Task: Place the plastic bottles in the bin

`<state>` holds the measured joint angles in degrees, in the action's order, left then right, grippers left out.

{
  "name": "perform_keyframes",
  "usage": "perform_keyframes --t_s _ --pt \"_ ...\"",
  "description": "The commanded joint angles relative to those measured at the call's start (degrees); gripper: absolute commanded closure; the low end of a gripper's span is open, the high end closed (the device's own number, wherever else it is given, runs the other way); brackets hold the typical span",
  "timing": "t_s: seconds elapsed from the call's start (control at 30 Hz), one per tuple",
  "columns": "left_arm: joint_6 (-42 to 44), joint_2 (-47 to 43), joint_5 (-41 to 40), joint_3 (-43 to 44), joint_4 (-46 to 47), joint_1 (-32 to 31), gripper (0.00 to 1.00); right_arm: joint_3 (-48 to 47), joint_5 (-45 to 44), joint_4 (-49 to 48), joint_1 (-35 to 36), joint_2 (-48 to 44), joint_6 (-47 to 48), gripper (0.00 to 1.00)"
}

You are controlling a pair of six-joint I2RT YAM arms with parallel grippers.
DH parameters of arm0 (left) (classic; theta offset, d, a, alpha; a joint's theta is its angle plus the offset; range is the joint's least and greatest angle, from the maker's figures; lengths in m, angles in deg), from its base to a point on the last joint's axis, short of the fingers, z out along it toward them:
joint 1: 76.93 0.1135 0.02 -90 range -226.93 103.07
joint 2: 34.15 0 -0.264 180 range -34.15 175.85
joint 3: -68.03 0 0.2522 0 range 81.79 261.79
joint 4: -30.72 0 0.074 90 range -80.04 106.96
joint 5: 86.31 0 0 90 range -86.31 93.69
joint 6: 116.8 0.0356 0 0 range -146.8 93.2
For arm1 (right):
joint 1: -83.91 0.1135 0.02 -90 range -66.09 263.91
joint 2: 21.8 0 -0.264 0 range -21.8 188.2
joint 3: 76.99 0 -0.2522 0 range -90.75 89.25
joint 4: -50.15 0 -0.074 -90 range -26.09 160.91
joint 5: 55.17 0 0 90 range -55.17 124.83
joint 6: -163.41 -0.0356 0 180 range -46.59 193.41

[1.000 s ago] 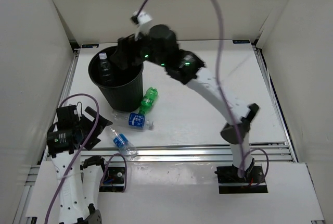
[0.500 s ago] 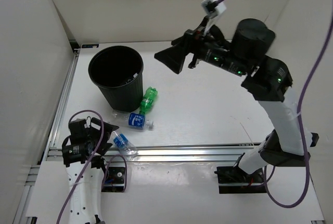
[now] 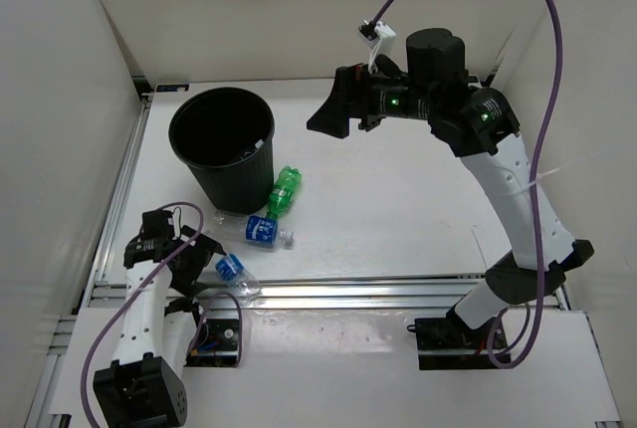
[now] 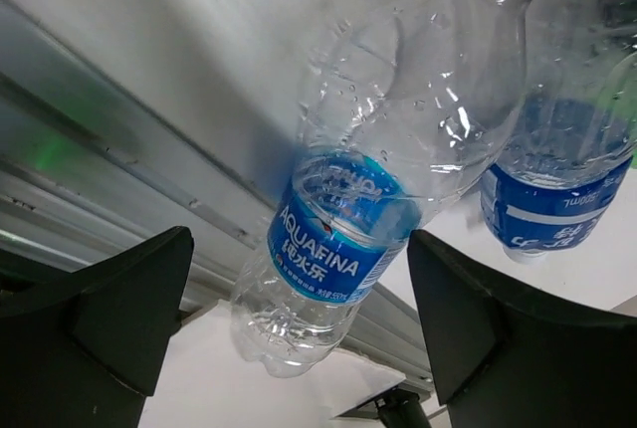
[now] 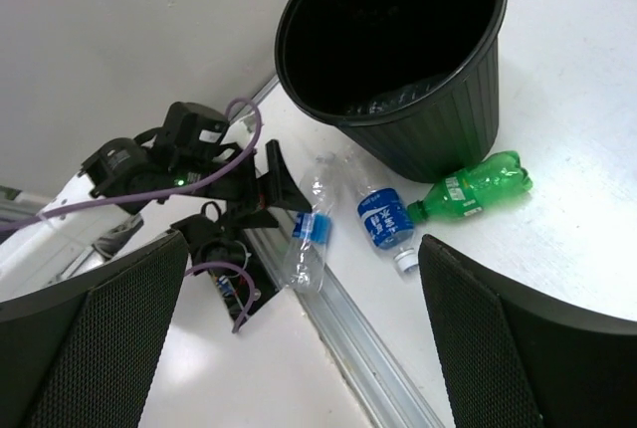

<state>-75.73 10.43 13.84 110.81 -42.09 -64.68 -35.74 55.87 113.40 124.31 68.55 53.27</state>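
The black bin (image 3: 237, 177) stands at the back left, and clear plastic glints inside it (image 5: 383, 102). Three bottles lie in front of it: a green one (image 3: 285, 190), a blue-labelled one (image 3: 261, 230), and a clear Aquafina bottle (image 3: 236, 274) on the front rail. My left gripper (image 3: 195, 255) is low and open, just left of the Aquafina bottle (image 4: 343, 239), which lies ahead between the spread fingers without being gripped. My right gripper (image 3: 331, 111) hangs open and empty, high up to the right of the bin (image 5: 438, 139).
An aluminium rail (image 3: 398, 289) runs along the table's near edge under the Aquafina bottle. White walls close in the left, back and right. The right arm's purple cable (image 3: 542, 70) arcs overhead. The second blue-labelled bottle (image 4: 557, 189) lies just beyond the first.
The right gripper was over the bin with a bottle dropping in. It has since swung right, empty. The left gripper has come in close to the Aquafina bottle.
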Motion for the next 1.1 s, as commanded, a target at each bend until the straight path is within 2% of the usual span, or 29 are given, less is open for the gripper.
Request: perform_keyframes --t_s 0.0,0.2,0.47,0.6,0.7,0.77,0.87,0.97,1.07 --pt "0.67 1.13 -2.51 0.87 3.84 -1.26 0.0 0.36 7.07 -1.95 -1.9 -0.96 -0.16 0.0" --pt "-1.52 -0.98 -1.98 0.34 8.85 -2.41 0.0 3.08 11.12 -1.95 -4.19 -0.96 -1.22 0.0" --pt "-2.05 2.35 2.94 -4.58 17.21 -5.56 0.0 1.94 13.76 0.07 -5.95 0.18 -2.36 0.0" --pt "-3.28 3.85 3.47 -6.95 19.49 -7.67 0.16 2.64 14.29 1.57 -7.0 -0.34 -2.36 0.0" --pt "-4.77 3.85 4.0 -8.62 20.02 -8.29 0.38 5.01 15.52 1.57 -8.4 -0.96 -2.97 0.0" --pt "-5.39 2.98 4.87 -8.62 20.02 -8.3 0.46 5.02 18.32 2.1 -9.99 -0.96 -3.5 0.0" --pt "-6.97 -1.76 5.15 -1.88 14.24 -8.3 0.51 5.55 19.56 3.23 -11.22 -0.96 -4.03 0.0" --pt "-8.81 -6.07 0.23 11.55 5.57 -8.82 0.49 6.25 19.57 3.24 -11.75 -1.58 -4.03 0.0" --pt "-7.16 -3.73 -3.46 27.72 -0.86 -8.82 0.46 7.91 19.57 3.24 -11.75 -2.1 -4.64 0.0"
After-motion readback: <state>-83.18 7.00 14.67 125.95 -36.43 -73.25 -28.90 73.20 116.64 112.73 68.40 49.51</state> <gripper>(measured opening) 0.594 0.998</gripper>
